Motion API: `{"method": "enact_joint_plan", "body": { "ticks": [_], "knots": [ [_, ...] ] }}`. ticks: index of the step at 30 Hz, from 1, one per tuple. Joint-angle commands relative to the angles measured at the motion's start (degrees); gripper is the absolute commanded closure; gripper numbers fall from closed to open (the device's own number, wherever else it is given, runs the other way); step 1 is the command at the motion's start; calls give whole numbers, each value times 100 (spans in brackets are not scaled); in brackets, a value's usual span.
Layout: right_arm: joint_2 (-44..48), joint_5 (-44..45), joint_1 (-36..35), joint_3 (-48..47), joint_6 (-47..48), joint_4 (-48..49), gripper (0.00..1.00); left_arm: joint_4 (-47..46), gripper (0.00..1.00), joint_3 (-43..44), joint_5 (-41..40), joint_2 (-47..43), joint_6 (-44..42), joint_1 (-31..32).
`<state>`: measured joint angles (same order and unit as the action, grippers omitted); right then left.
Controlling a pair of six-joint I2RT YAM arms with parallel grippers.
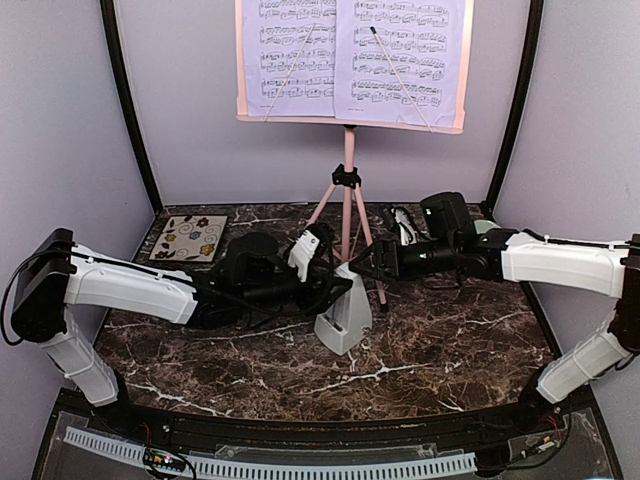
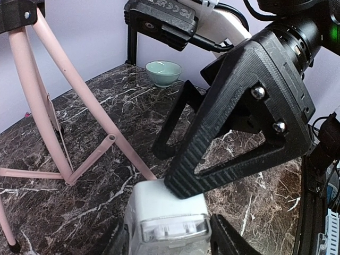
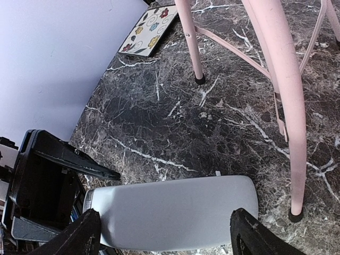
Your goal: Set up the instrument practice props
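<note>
Metronome: smooth white wedge (glossy casing) | left fingers clamp it | right fingers spread wide, straddling

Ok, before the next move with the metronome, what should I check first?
1. Pink perforated music stand upright on its tripod: ok.
2. Two white sheet-music pages on it: ok.
3. Small white pyramid-shaped metronome standing upright: ok.
4. Left claw gripping the metronome: cannot tell.
5. Right claw straddling it, clamped: cannot tell.
6. Right claw apart from nearest tripod leg: ok, but close.
</note>
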<state>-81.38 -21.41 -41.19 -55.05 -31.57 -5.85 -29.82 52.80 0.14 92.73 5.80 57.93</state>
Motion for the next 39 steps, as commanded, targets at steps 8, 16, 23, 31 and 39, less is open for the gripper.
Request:
{"method": "enact_joint_plan", "body": {
  "ticks": [8,16,23,31,39],
  "knots": [
    [-9,244,-3,443,371,-460,16,-270,72,-293,56,-257,-59,50],
    [-107,437,-3,684,574,-559,16,-582,90,-755,153,-395,8,139],
    [-82,467,-3,629,661,-690,15,-600,93,-788,287,-351,-78,142],
    [-67,-854,-37,468,-348,351,10,-349,96,-414,522,-20,-281,139],
    [-382,-619,-31,180,-577,196,13,-371,98,-364,563,22,-331,139]
  ]
}}
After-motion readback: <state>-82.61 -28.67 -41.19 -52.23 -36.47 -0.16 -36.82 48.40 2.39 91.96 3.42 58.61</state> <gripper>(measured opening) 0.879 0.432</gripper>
